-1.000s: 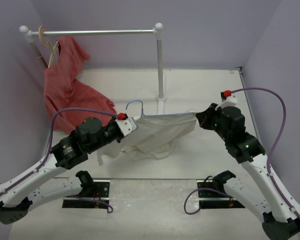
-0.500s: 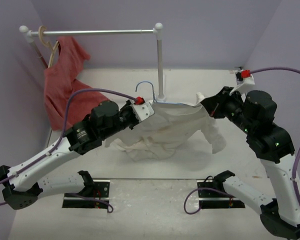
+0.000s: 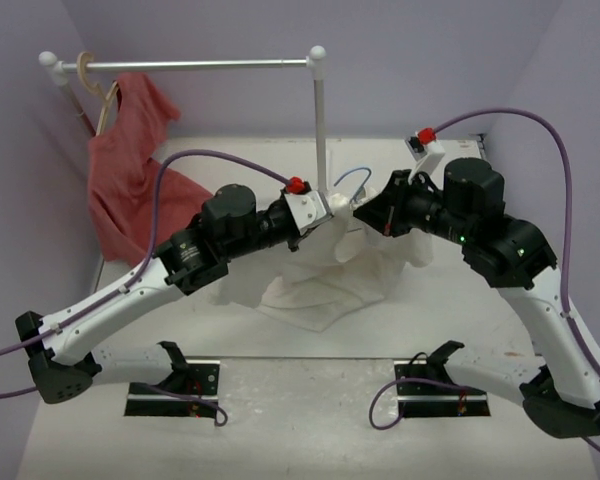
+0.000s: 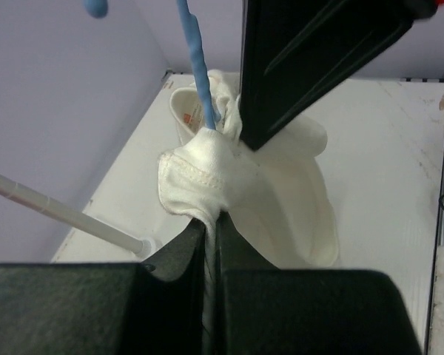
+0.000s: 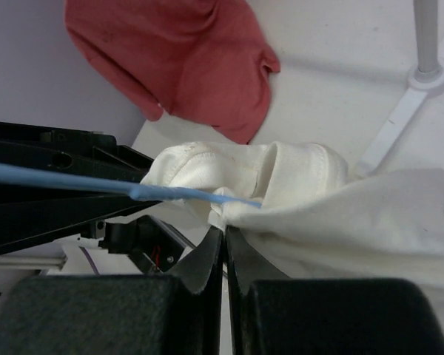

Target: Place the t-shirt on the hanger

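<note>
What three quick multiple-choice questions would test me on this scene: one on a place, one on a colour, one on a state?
1. Where on the rail does the red garment hang?
A) right end B) left end C) middle

2. What colour is the wire hanger?
A) green B) black C) light blue

3. How is the left gripper?
A) shut on the t-shirt B) wide open C) shut on nothing

Answers:
1. B, since it drapes down beside the left post.
2. C, since the blue wire shows in both wrist views.
3. A, since white cloth is pinched between its closed fingers.
</note>
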